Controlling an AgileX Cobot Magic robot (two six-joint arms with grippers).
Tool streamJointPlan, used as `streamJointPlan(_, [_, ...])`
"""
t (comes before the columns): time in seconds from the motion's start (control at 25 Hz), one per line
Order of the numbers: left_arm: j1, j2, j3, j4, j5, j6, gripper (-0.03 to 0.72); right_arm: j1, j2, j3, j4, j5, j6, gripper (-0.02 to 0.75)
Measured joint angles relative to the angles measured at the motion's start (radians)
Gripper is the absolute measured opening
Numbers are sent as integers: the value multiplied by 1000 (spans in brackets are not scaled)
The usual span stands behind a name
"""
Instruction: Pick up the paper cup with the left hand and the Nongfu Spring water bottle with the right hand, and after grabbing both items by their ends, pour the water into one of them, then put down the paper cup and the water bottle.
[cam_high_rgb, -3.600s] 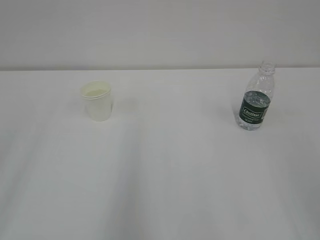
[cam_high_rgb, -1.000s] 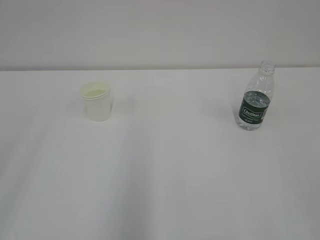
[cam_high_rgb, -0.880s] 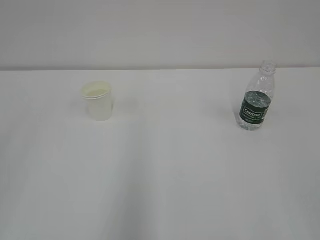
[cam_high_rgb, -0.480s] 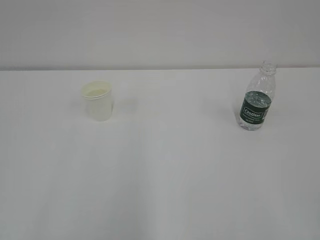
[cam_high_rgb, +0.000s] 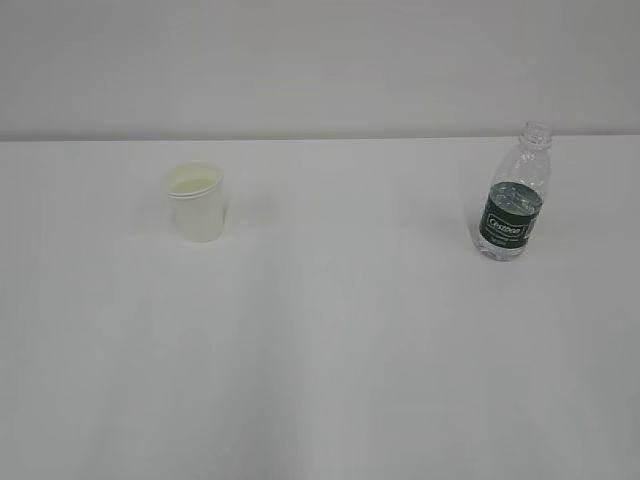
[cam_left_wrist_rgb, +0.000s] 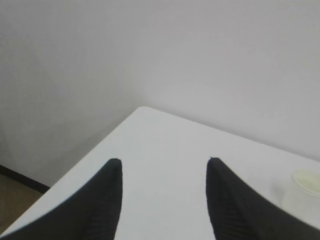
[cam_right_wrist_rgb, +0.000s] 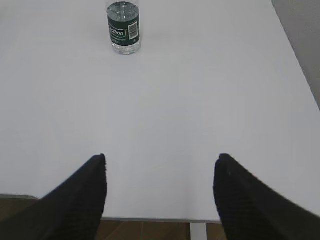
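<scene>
Paper cup (cam_high_rgb: 196, 202) upright on the white table (cam_high_rgb: 330, 340), left of centre in the exterior view; small, plain white, tapered toward the base, rolled rim, cream inside, matte paper look. Nongfu Spring water bottle (cam_high_rgb: 513, 195) upright far to the right, well apart from the cup, near the table's back edge; clear ribbed plastic, dark green label band with white lettering, open neck with no cap, taller than the cup. Water (cam_high_rgb: 517, 192) clear, its level can't be made out for sure. Table surface smooth, matte white, pale wall behind. No arm shows in the exterior view. Left wrist view: left hand (cam_left_wrist_rgb: 164, 162) points level toward a table corner near the wall, two black fingers (cam_left_wrist_rgb: 102, 200) with fine ribbed texture, pointed tips spread apart with bare table between them, nothing gripped; cup rim (cam_left_wrist_rgb: 307, 181) just peeks in at the right edge, blurry, off to the side of the fingers. Right wrist view: right hand (cam_right_wrist_rgb: 161, 159) sits high over the near table edge, black ribbed fingers (cam_right_wrist_rgb: 82, 197) set wide apart, empty; bottle (cam_right_wrist_rgb: 123, 27) stands well ahead and a bit left of the gap, label and barcode readable as shapes only, seen from above at a slant. Neither hand touches its item.
</scene>
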Motion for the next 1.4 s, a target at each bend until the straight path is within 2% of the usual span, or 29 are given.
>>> streamJointPlan(0.12, [0,0,-1,-64,29,58,359,0,0,0,0,0,0,501])
streamJointPlan(0.32, [-21,0,-11,-100,110,96,344,0,0,0,0,0,0,501])
streamJointPlan(0.72, [-148,0,-121,-119,309,159,343,0,0,0,0,0,0,501])
streamJointPlan(0.96, [-225,-5,-134,-119,420,197,342,10,-1,0,0,0,0,501])
streamJointPlan(1.4, [-227,-8,-119,-119,488,199,312,11,-1,0,0,0,0,501])
